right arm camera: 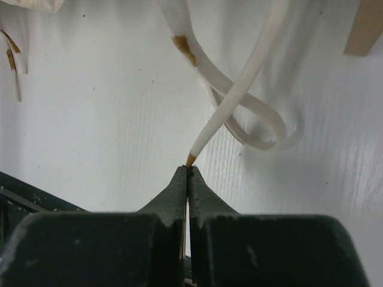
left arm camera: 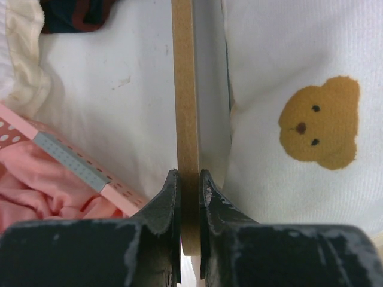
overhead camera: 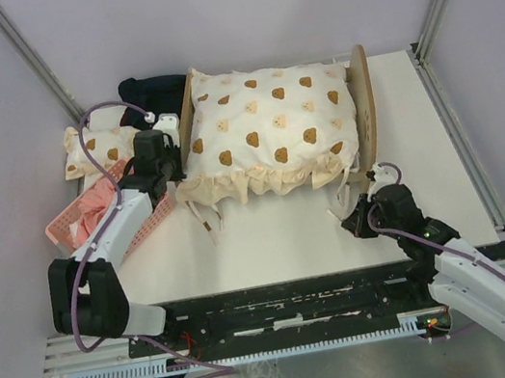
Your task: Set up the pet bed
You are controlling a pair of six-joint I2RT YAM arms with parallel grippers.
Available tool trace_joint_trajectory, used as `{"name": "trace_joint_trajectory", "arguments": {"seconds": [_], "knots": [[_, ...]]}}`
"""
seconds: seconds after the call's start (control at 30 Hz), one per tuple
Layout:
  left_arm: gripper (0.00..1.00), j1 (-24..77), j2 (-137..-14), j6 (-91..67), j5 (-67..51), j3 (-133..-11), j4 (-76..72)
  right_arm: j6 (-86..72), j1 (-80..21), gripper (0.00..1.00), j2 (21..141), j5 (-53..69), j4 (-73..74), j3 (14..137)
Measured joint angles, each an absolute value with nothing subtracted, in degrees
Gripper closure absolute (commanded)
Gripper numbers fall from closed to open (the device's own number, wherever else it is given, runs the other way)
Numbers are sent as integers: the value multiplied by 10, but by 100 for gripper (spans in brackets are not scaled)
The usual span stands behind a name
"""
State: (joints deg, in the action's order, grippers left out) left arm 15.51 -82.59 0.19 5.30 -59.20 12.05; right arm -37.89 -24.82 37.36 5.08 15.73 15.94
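Observation:
The pet bed (overhead camera: 365,105) stands at mid-table, a plywood end board on each side. A cream bear-print quilt (overhead camera: 270,122) covers it and hides the mattress. My left gripper (overhead camera: 170,164) is shut on the edge of the bed's left end board (overhead camera: 189,127). In the left wrist view the jaws (left arm camera: 190,179) clamp that board (left arm camera: 185,89), with the quilt (left arm camera: 287,72) right of it. My right gripper (overhead camera: 354,223) is shut on the brown tip of a white ribbon tie (right arm camera: 239,89) that hangs from the quilt's front right corner; the right wrist view shows its jaws (right arm camera: 187,170) pinched together.
A pink basket (overhead camera: 111,219) with pink cloth stands left of the bed, against my left arm; its rim shows in the left wrist view (left arm camera: 72,161). A small bear-print pillow (overhead camera: 94,148) and a dark cloth item (overhead camera: 153,94) lie at the back left. More ribbon ties (overhead camera: 207,218) trail in front.

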Motion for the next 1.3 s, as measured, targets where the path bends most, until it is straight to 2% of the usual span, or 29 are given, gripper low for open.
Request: {"name": "trace_joint_trajectory", "arguments": {"seconds": [0.03, 0.13, 0.17, 0.2, 0.53, 0.83, 0.93, 1.3], "knots": [[95, 145, -820, 14, 42, -588, 124, -380, -257, 98, 368, 48, 163, 159], [52, 133, -802, 31, 30, -573, 127, -381, -271, 98, 350, 36, 185, 160], [45, 132, -794, 31, 30, -567, 127, -381, -272, 98, 346, 31, 192, 161], [42, 133, -785, 29, 28, -563, 130, -380, -272, 98, 342, 23, 205, 165], [45, 170, -670, -114, 32, -555, 130, -374, -273, 98, 323, 7, 234, 189], [50, 402, -561, -234, -6, -362, -31, -389, -273, 98, 329, 25, 231, 195], [50, 469, -584, -273, -23, -316, -99, -377, -273, 98, 329, 59, 218, 197], [46, 593, -781, -400, 22, -342, -276, -340, -273, 98, 276, 141, 217, 182]]}}
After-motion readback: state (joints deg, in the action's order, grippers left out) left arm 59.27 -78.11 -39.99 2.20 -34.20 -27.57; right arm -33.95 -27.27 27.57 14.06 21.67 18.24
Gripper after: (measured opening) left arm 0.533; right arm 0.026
